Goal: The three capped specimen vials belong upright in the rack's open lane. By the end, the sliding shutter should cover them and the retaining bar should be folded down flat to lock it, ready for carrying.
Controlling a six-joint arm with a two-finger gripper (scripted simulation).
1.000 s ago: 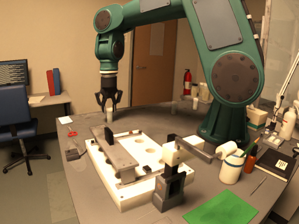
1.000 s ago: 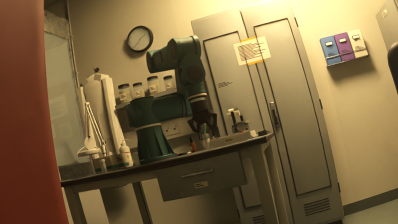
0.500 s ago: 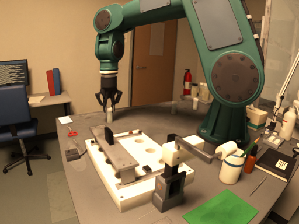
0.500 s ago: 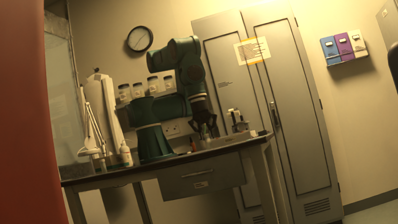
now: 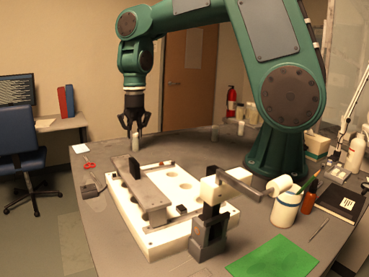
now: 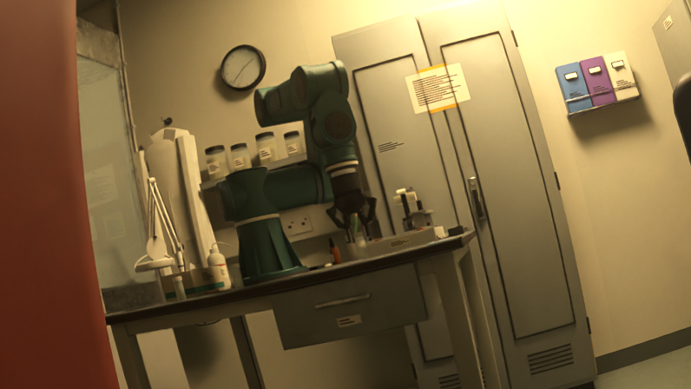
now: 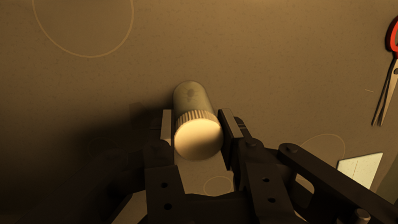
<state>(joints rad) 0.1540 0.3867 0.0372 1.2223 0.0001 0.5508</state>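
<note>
A capped vial [image 5: 135, 141] [image 7: 195, 122] stands upright on the table behind the white rack [image 5: 169, 205], apart from it, and is held at its ribbed cap by my closed gripper [image 5: 134, 135] [image 7: 195, 128] [image 6: 355, 227]. Two more vials [image 5: 214, 133] [image 5: 240, 128] stand upright at the table's far edge. The grey sliding shutter [image 5: 142, 187] with its black knob lies over the rack's left lane, with open holes to its right. The retaining bar [image 5: 239, 185] sticks out from a post at the rack's near end, raised above the rack.
Behind the table are a door and a fire extinguisher [image 5: 231, 101]. Red scissors [image 5: 88, 163] [image 7: 388, 75] and a white card [image 5: 80, 148] lie left of the held vial. A pen cup [image 5: 286, 205], notebook [image 5: 340, 203] and green mat [image 5: 272, 259] sit near the right front.
</note>
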